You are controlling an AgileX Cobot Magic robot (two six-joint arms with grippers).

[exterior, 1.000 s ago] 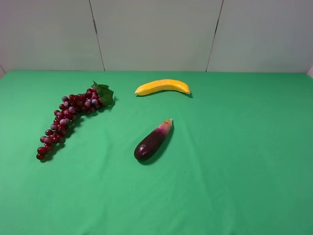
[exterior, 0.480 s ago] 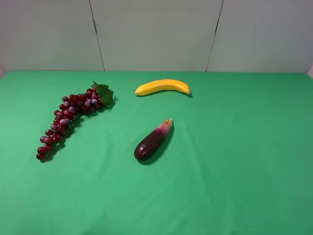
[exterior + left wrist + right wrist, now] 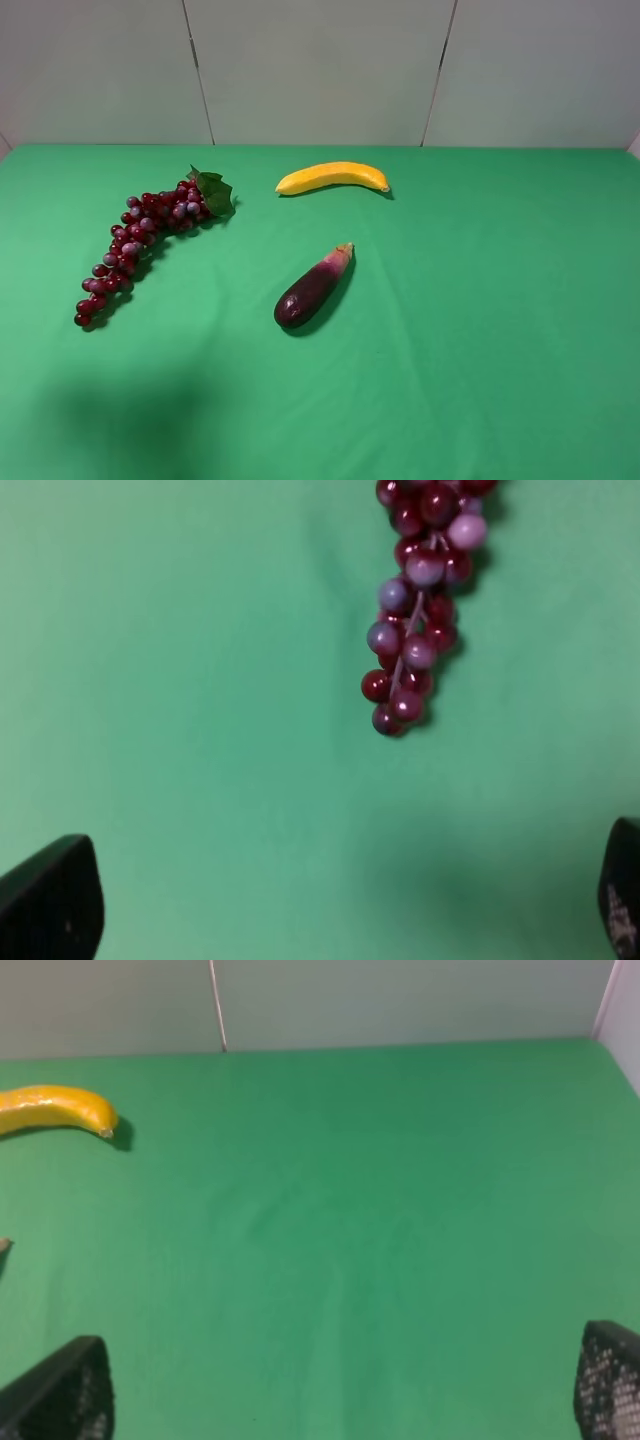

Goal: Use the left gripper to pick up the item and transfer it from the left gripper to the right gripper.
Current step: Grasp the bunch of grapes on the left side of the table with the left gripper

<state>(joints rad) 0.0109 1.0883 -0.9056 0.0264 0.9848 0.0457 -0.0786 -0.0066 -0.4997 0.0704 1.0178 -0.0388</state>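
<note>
The left gripper (image 3: 335,910) is spread wide, with only its two dark fingertips (image 3: 50,905) showing at the corners of the left wrist view, and it holds nothing. Between the tips lies bare green cloth (image 3: 200,700). Ahead of the gripper and well clear of both tips lies the grape bunch (image 3: 415,610). Its narrow end of dark red and pale purple berries points back toward the gripper and sits nearer the tip on the far side of the frame than the other. Nothing touches the grapes.

The right gripper (image 3: 330,1390) also stands wide open and empty, its mesh-textured tips over plain cloth. Well ahead of it and off to one side lies a yellow banana (image 3: 55,1108).

In the high view the bunch lies on the left of the table, running diagonally with its green leaves at the far end. A purple eggplant (image 3: 312,288) lies near the middle, apart from the grapes, with the banana beyond it toward the grey wall (image 3: 320,70). A soft shadow (image 3: 130,420) darkens the cloth at the near left, short of the bunch's lower end.
</note>
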